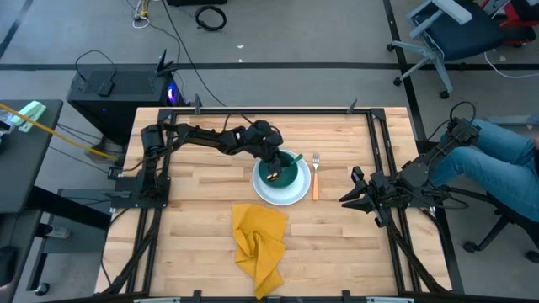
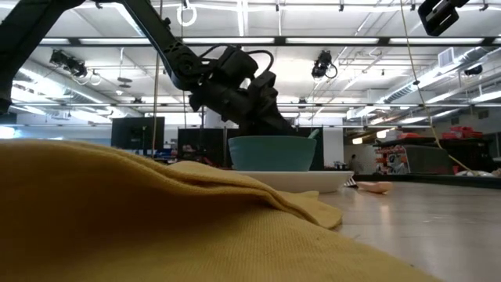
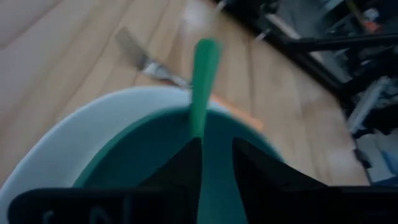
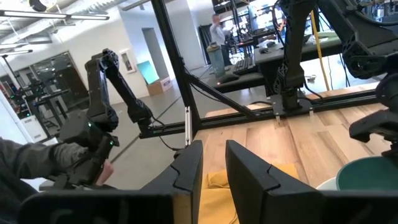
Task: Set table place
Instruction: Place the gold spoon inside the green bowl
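On the light-wood butcher-block table (image 1: 210, 160), your left gripper (image 3: 216, 163) sat over the teal bowl (image 1: 285, 171), jaws spread round a green utensil handle (image 3: 203, 81); right gripper (image 4: 213, 163) idle, jaws apart. Plate, bowl, fork placed; yellow cloth napkin (image 1: 259, 240) pending.

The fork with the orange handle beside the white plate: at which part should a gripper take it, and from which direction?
Probably the orange handle of the metal fork, taken from straight above. It lies flat on the light-wood table, right of the white plate, apart from it, tines pointing away. Jaws should close across the narrow handle; the plate side leaves less room.
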Available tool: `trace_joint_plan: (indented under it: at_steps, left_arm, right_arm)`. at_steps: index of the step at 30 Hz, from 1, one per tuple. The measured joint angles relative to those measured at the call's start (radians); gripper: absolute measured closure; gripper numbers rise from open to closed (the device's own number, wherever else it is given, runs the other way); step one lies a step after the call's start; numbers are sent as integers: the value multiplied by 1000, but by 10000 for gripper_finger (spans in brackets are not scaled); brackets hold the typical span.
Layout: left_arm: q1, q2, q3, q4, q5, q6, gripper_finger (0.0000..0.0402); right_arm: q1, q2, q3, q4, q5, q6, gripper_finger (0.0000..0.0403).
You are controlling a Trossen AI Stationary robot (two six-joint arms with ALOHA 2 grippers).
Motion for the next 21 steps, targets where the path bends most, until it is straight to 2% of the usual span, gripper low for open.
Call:
trace_joint_plan:
  at_steps: [6, 10, 15, 18, 21]
  left_arm:
    - [0, -1, 0, 94, 63, -49, 298]
    - [0, -14, 0, 96, 93, -57, 298]
    - [1, -86, 0, 86, 108, -52, 301]
    - [11, -157, 1, 29, 108, -33, 306]
    - [30, -252, 2, -168, 54, 20, 312]
  right_arm:
    - [0, 0, 0, -8, 0, 1, 325]
    - [0, 0, 0, -25, 0, 16, 325]
    - [0, 0, 0, -30, 0, 18, 325]
    - [0, 0, 0, -30, 0, 18, 325]
    - [0, 0, 0, -30, 0, 23, 325]
